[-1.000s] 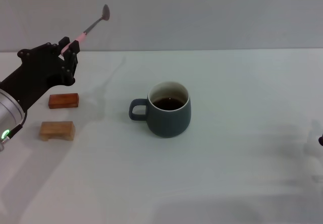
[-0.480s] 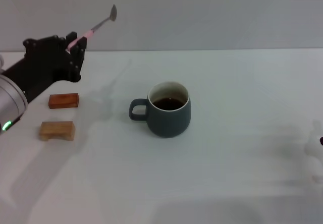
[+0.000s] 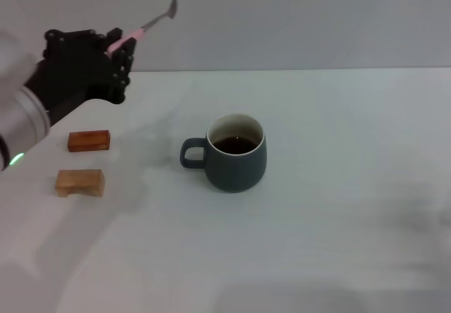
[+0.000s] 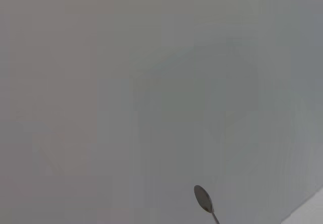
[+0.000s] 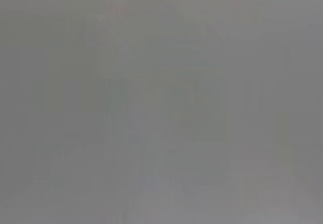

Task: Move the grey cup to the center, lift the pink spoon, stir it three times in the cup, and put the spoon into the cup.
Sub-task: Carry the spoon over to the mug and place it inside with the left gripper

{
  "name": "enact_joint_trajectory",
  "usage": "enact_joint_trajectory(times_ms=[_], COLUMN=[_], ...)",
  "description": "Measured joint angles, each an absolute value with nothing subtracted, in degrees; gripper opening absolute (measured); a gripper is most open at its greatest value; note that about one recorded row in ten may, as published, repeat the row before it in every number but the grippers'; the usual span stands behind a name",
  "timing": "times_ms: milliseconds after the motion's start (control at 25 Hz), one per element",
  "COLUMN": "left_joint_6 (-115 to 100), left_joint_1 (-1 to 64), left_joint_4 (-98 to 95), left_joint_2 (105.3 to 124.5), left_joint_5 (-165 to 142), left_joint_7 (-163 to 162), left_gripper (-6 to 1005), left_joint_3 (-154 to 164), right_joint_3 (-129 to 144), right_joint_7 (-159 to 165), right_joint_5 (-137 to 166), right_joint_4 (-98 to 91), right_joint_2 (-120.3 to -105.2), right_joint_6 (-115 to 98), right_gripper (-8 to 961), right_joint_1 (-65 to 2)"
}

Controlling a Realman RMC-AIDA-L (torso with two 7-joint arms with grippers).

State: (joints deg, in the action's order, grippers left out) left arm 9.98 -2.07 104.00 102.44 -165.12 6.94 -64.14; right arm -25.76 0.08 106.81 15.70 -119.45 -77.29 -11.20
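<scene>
The grey cup (image 3: 237, 153) stands upright near the middle of the table, handle toward my left, with dark liquid inside. My left gripper (image 3: 118, 47) is raised at the far left, well left of the cup and above table level. It is shut on the pink handle of the pink spoon (image 3: 144, 25), whose metal bowl points up and to the right. The spoon's bowl also shows in the left wrist view (image 4: 203, 199). My right gripper is out of view.
A reddish-brown wooden block (image 3: 89, 141) and a tan wooden block (image 3: 80, 182) lie on the white table (image 3: 338, 207) at the left, below my left arm. A grey wall stands behind the table.
My left gripper has risen and moved right with the spoon, closer to the cup. The right arm's edge at the far right has left the view.
</scene>
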Motion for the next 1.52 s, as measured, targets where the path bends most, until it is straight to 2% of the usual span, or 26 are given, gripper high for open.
enact_joint_trajectory(times_ms=[40, 200, 400, 920, 1040, 1160, 1200, 1240, 1360, 1400, 1520], left_joint_6=[9.98, 14.08, 17.51, 23.88, 28.16, 31.95, 35.18, 35.18, 39.89, 42.02, 43.46], left_joint_1=[-2.07, -1.03, 0.39, 3.07, 3.64, 3.58, 3.36, 3.36, 3.32, 3.57, 3.87], left_joint_4=[104.00, 105.09, 105.78, 109.42, 110.23, 110.16, 110.09, 110.09, 110.08, 110.26, 110.72], left_joint_2=[102.44, 104.38, 105.47, 106.17, 108.07, 111.30, 114.16, 114.16, 117.20, 117.60, 117.22], left_joint_5=[-165.12, -165.00, -164.70, -161.59, -155.79, -150.40, -147.84, -147.84, -144.51, -141.81, -140.02], left_joint_7=[6.94, 11.05, 14.16, 20.83, 28.52, 37.06, 42.97, 42.97, 49.61, 51.91, 52.48], left_gripper=[138, 138, 138, 138, 138, 138, 138, 138, 139, 139, 139], left_joint_3=[-64.14, -65.08, -65.17, -66.13, -68.71, -72.21, -74.77, -74.77, -78.28, -80.03, -81.05], right_joint_3=[-25.76, -25.75, -25.75, -26.05, -26.41, -26.43, -26.46, -26.48, -26.53, -26.54, -26.54], right_joint_7=[0.08, 0.05, 0.06, 0.20, 0.20, 0.34, 0.35, 0.35, 0.36, 0.37, 0.37], right_joint_5=[106.81, 105.69, 105.62, 105.53, 105.47, 105.45, 105.45, 105.45, 105.45, 105.45, 105.29], right_joint_4=[15.70, 15.63, 15.55, 15.46, 15.41, 15.39, 15.38, 15.38, 15.38, 15.39, 15.41], right_joint_2=[-119.45, -119.38, -119.38, -119.35, -119.35, -119.35, -119.35, -119.35, -119.35, -119.35, -119.35], right_joint_6=[-77.29, -78.46, -79.00, -79.55, -79.67, -79.68, -79.68, -79.68, -79.68, -79.68, -79.68], right_gripper=[-1, -1, -1, 0, 0, 0, 0, 0, -1, -1, -1], right_joint_1=[-11.20, -10.01, -9.27, -8.97, -8.81, -8.69, -8.60, -8.56, -8.50, -8.49, -8.44])
